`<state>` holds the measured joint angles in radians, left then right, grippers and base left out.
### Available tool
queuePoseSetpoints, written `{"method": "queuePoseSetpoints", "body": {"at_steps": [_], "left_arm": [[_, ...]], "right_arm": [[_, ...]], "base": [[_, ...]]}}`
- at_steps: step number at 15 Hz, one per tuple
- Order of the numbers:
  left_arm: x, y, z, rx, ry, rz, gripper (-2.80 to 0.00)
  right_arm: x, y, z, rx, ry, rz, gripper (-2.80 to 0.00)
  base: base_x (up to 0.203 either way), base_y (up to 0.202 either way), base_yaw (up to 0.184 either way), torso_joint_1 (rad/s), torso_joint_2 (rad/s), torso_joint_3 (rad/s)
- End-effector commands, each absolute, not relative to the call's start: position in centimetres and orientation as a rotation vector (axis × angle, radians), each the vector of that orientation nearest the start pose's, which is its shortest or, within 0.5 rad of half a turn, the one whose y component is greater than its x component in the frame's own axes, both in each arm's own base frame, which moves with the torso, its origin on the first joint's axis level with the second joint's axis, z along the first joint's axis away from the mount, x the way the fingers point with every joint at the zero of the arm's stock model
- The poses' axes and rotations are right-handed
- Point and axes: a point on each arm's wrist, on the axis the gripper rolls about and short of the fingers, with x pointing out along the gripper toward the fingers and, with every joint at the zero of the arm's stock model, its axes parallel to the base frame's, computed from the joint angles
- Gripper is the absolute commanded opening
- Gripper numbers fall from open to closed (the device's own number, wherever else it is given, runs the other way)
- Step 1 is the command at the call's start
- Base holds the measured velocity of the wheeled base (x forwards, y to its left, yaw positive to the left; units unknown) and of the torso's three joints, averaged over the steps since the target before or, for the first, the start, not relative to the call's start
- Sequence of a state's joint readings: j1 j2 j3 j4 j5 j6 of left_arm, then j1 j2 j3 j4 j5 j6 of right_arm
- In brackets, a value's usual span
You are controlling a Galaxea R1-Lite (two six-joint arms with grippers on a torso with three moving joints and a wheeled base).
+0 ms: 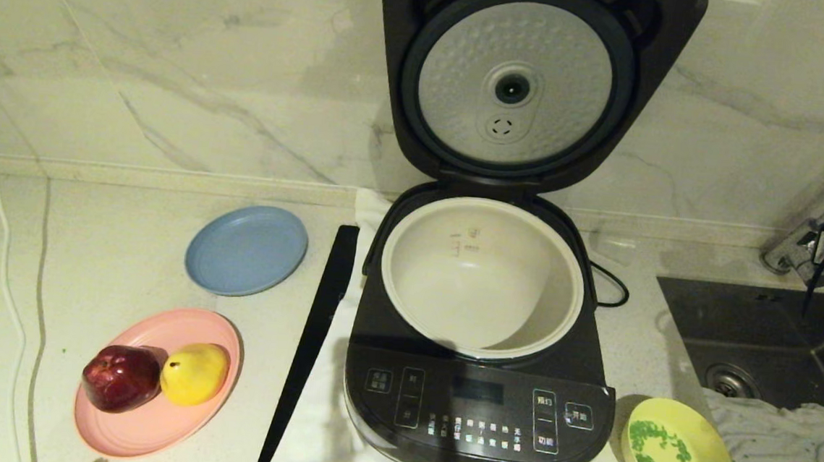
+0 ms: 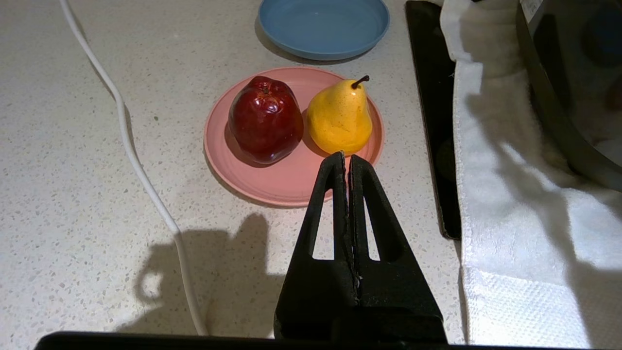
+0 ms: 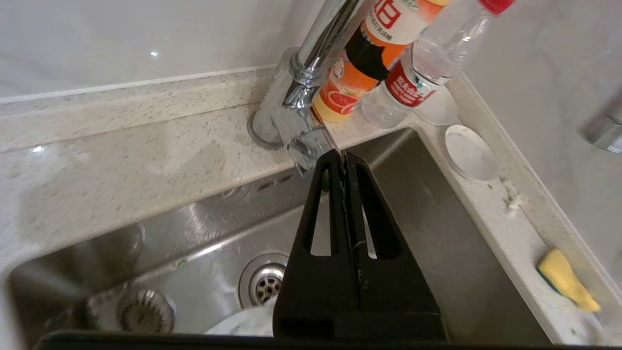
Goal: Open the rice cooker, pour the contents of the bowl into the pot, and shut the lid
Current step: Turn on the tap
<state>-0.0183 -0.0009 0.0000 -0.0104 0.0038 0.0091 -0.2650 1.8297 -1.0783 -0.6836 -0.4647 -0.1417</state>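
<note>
the speckled pale surface (image 1: 114,239) carried everything, with a steel sink (image 1: 760,335) sunk into it at the robot's right. the rice cooker (image 1: 476,402) stood in the middle on a white towel (image 2: 515,233), its lid (image 1: 531,80) swung fully upright against the marble wall so the dimpled silver plate faced forward. the pot (image 1: 481,276) sat inside the cooker, cream-white and bare, level marks faint on its far wall. a long black strip (image 1: 314,333) lay on the surface along the cooker's left side. farther left lay a blue plate (image 1: 246,250), and nearer the robot a pink plate (image 1: 154,387) held a red apple (image 1: 121,377) touching a yellow pear (image 1: 194,373). a grey cloth (image 1: 788,453) lay crumpled at the sink's near edge. the bowl (image 1: 679,453) stood on the surface just beside the cooker's front right corner, upright, and the contents (image 1: 661,455) lay in it as a curve of green bits. the right tool (image 3: 344,158) hung above the sink near the tap (image 3: 311,73) and two bottles (image 3: 388,53), its fingers pressed together with nothing between them. the left tool (image 2: 346,158) hovered over the surface near the pink plate, likewise closed and holding nothing.
</note>
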Motion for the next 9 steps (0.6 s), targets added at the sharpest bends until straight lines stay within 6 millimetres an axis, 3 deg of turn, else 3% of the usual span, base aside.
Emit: {"method": "queuePoseSetpoints", "body": {"at_steps": [1, 9], "left_arm": [[-2.3, 0.1, 7.6, 0.009, -0.009, -0.014, -2.80], [-2.3, 0.1, 7.6, 0.009, -0.009, -0.014, -2.80]], "right_arm": [[36.1, -11.3, 20.4, -0.149, 0.146, -0.734, -2.80], [40.8, -12.8, 19.3, -0.176, 0.121, -0.740, -2.80]], "base": [[0.000, 0.000, 0.000, 0.000, 0.00, 0.000], [0.000, 0.000, 0.000, 0.000, 0.00, 0.000]]}}
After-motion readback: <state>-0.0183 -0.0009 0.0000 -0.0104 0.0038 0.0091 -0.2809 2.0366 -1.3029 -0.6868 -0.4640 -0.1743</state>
